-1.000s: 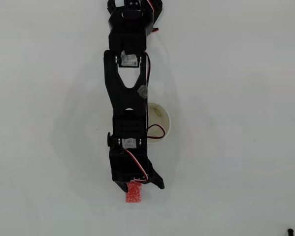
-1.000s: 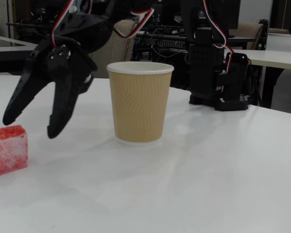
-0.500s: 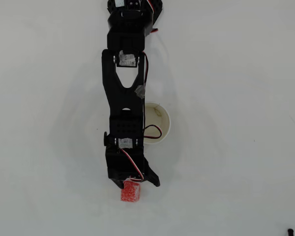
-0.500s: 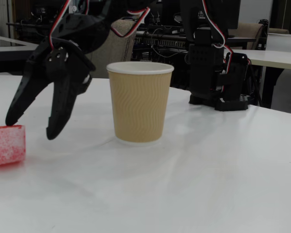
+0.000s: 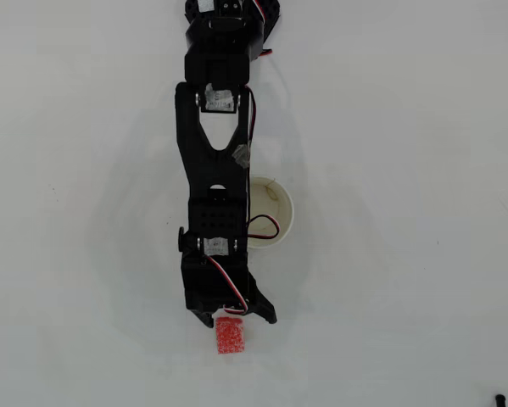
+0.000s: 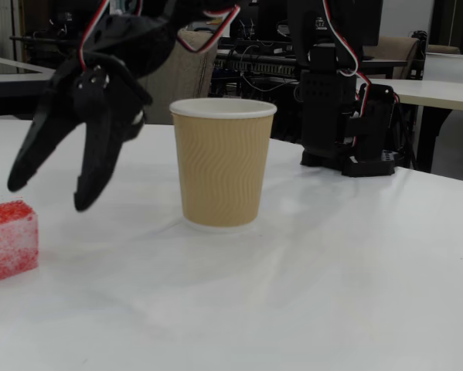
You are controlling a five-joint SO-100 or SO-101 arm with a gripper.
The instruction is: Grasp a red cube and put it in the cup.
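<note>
The red cube (image 5: pixel 230 336) lies flat on the white table just beyond my gripper's tips; in the fixed view the cube (image 6: pixel 8 241) sits at the far left edge. My gripper (image 5: pixel 237 320) is open, its black fingers spread and empty. In the fixed view the gripper (image 6: pixel 49 195) hangs a little above the table, slightly behind and to the right of the cube, not touching it. The cup (image 6: pixel 223 162) stands upright, tan-walled with a white rim, to the right of the gripper. From overhead the cup (image 5: pixel 276 212) is partly covered by my arm.
My arm's base (image 6: pixel 341 100) stands behind the cup at the back of the table. A small black object (image 5: pixel 499 397) lies at the lower right corner of the overhead view. Desks and chairs fill the background beyond the table.
The cube, tipped and nudged half a second ago, now rests flat again. My gripper has hardly moved, still open.
</note>
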